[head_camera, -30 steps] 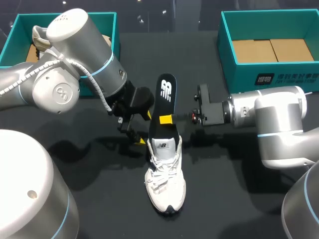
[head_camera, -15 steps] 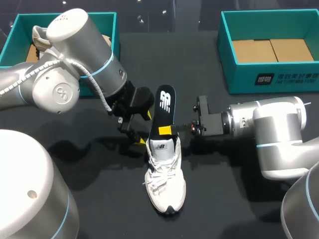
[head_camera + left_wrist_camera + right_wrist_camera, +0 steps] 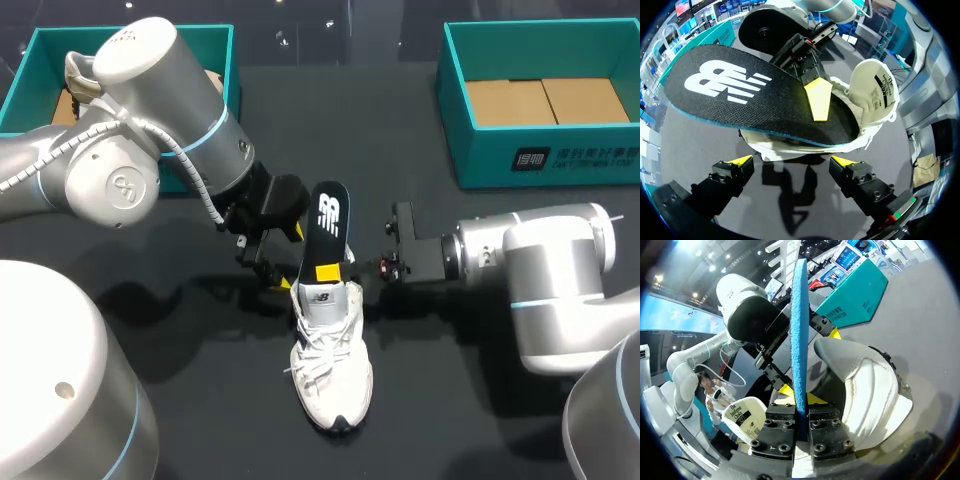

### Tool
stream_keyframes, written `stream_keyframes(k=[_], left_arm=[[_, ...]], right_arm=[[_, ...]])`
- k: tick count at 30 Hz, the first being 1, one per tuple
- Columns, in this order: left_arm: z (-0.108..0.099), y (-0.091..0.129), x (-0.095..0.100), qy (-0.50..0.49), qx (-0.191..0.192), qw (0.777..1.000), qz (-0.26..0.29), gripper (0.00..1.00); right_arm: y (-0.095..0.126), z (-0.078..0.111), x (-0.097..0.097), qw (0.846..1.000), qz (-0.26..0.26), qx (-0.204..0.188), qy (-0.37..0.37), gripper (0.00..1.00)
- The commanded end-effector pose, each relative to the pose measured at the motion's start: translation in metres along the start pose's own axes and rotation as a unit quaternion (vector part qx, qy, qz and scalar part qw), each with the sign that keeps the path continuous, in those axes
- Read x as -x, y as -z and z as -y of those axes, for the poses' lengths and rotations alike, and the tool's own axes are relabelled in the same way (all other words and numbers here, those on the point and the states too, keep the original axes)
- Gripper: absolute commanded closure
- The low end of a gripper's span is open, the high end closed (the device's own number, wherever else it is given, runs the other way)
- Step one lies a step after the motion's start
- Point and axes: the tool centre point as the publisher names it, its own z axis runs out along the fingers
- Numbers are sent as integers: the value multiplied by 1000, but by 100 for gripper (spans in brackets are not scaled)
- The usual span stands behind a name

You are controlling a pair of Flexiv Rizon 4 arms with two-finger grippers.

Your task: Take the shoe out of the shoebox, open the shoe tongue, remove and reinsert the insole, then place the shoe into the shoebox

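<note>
Two pincers sit at the heel end of your shoe [image 3: 333,370], which rests on its sole near the middle of the dark tabletop [image 3: 450,400], toe toward the near edge and outside both boxes.

Your right pincer [image 3: 330,272], coming in from the right, is clenched on the insole [image 3: 330,215]. In the right wrist view the insole's [image 3: 800,330] blue edge rises straight from between the pincer's [image 3: 801,412] two fingers, pinched from both sides, with the shoe [image 3: 870,390] just beside them. The insole stands tilted with its logo face toward the head camera. Its lower end is down in the shoe's opening and its upper end sticks out past the heel.

Your left pincer [image 3: 292,257] is released, with its fingers spread and nothing between them. It sits just beside the heel on the shoe's left. In its own view the left pincer [image 3: 791,161] has the insole [image 3: 740,100] and the shoe [image 3: 785,150] ahead of its tips, not between them. There you can also see the right pincer [image 3: 817,100] with one yellow tip flat on the insole's top face. The tongue [image 3: 875,92] stands up off the opening, its printed label showing.

The left box [image 3: 20,85] is at the far left corner, partly behind your left arm. The right box [image 3: 560,160] is at the far right, its brown card floor showing.
</note>
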Motion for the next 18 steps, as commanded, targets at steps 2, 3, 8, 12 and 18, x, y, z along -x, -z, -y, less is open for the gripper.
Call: stream_keyframes(k=[2, 3, 8, 12, 18], left_arm=[[0, 0, 0, -1, 1, 1000, 0, 0], [0, 0, 0, -1, 1, 1000, 0, 0], [0, 0, 0, -1, 1, 1000, 0, 0], [0, 0, 0, -1, 1, 1000, 0, 0], [0, 0, 0, -1, 1, 1000, 0, 0]], right_arm=[[-1, 1, -2, 1000, 4, 6, 4, 71], [-1, -1, -3, 1000, 4, 7, 6, 71], [1, -13, -6, 1000, 8, 2, 21, 64], [3, -21, -8, 999, 7, 1, 32, 63], [11, -38, -7, 999, 7, 2, 45, 66]])
